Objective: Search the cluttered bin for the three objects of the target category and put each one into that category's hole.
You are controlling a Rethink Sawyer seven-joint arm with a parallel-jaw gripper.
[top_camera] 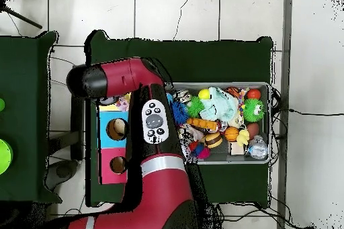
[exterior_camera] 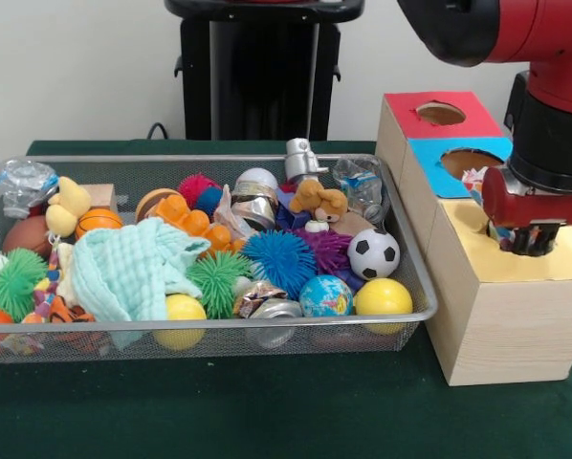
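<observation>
On the green-covered desk (exterior_camera: pixel 267 411) stands the bin (exterior_camera: pixel 209 321), a wide wire-mesh tray lying left of a row of boxes. Along its near rim lie a yellow ball (exterior_camera: pixel 383 297), a small globe ball (exterior_camera: pixel 325 295), a crushed can (exterior_camera: pixel 275 310) and another yellow ball (exterior_camera: pixel 184 308). Just behind them sit a soccer ball (exterior_camera: pixel 373 252), a blue spiky ball (exterior_camera: pixel 279 260), a green spiky ball (exterior_camera: pixel 218 278) and a pale mint cloth (exterior_camera: pixel 133 268) draped over the left-middle of the heap. A second green spiky ball (exterior_camera: pixel 13 279) rests at the left end. Farther back are an orange toy (exterior_camera: pixel 188 219), a small basketball (exterior_camera: pixel 99 221), a brown plush animal (exterior_camera: pixel 319 200), a silver figure (exterior_camera: pixel 303 159) standing upright, and crumpled clear plastic (exterior_camera: pixel 26 182) in the far-left corner.

To the right of the bin, the nearest box is the yellow-topped one (exterior_camera: pixel 501 306). The gripper (exterior_camera: pixel 527 242) reaches down into the hole in its top, with something multicoloured showing just at its left side; whether the fingers are spread or closed cannot be told. Behind it come the blue-topped box (exterior_camera: pixel 458 163) and, farthest, the red-topped box (exterior_camera: pixel 437 113), each with a round hole. In the overhead view the red arm (top_camera: pixel 158 166) crosses between the boxes and the bin (top_camera: pixel 269 122).
</observation>
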